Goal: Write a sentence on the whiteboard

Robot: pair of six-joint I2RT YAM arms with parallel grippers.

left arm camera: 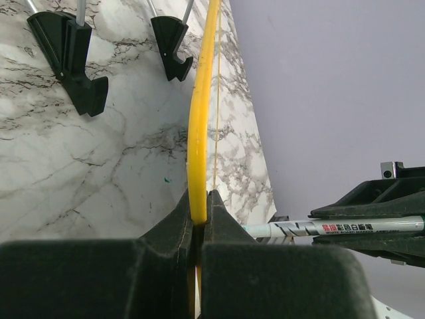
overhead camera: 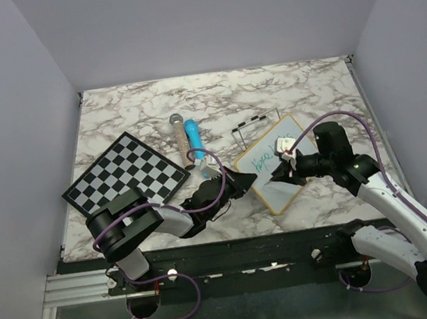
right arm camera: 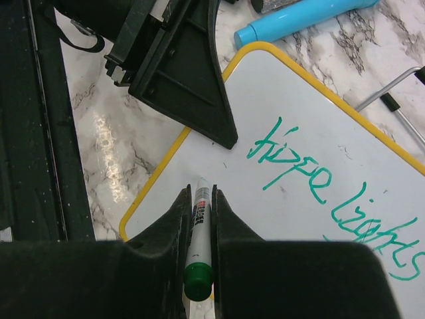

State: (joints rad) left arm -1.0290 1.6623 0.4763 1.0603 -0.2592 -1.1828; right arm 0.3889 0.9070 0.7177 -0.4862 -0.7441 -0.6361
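Right of centre on the table (overhead camera: 151, 105), the whiteboard (overhead camera: 274, 189) is rim-pinched by the left gripper (left arm camera: 199, 214) while the right gripper (right arm camera: 199, 199) clamps a marker (right arm camera: 198, 229), the sentence (right arm camera: 319, 173) likely unfinished at "Hope lights", needing words beneath.

The table (right arm camera: 99, 139) is showing a glossy marble-patterned top that is catching a glare, while the whiteboard (right arm camera: 285, 86) is looking smooth and faintly shiny inside a smooth yellow rim, its sentence (right arm camera: 299, 166) sitting as thin green ink. The left gripper (left arm camera: 200, 203) and right gripper (right arm camera: 199, 193) are presenting matt black, faintly grainy plastic, and the marker (right arm camera: 197, 229) is showing a smooth white plastic barrel with a glossy green end. The tube (right arm camera: 305, 14) is gleaming as blue plastic, and the stand (left arm camera: 66, 56) is pairing bare metal rods with matt black feet
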